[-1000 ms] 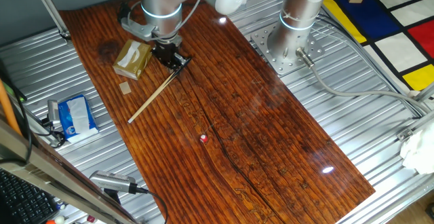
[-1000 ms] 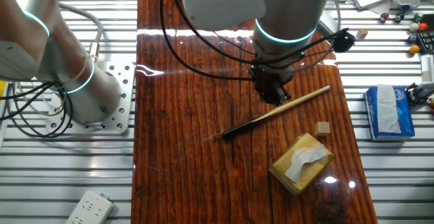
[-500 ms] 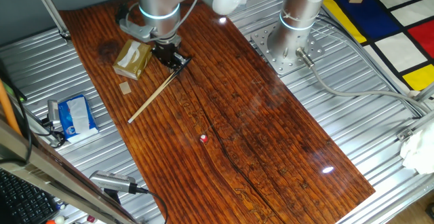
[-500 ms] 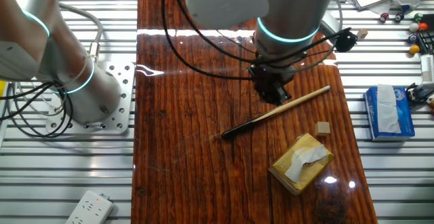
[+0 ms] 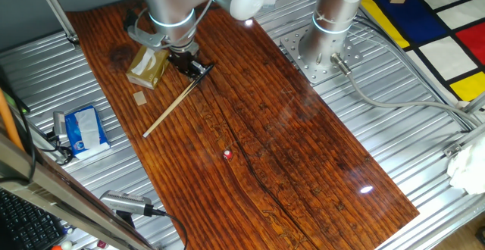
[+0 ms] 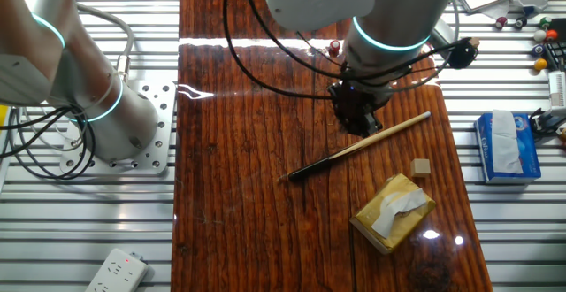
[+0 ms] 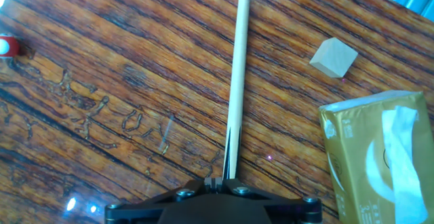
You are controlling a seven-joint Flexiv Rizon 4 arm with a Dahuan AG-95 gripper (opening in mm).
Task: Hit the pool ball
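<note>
The pool ball is a tiny red ball with a white spot, lying on the dark wooden board. It also shows in the other fixed view and at the left edge of the hand view. My gripper is shut on the dark butt end of the thin wooden stick, which lies low along the board. The gripper holds the stick at its dark butt end in that view. In the hand view the stick runs straight ahead from the gripper. The ball is well off to the side of the stick.
A gold tissue box and a small tan wooden cube lie beside the stick; both show in the hand view, the box and the cube. A blue tissue pack lies off the board. A second arm's base stands at the board's far side.
The arm's upper body has leaned a little, uncovering the ball in the other fixed view. The gripper and stick have barely moved. The ball has not moved.
</note>
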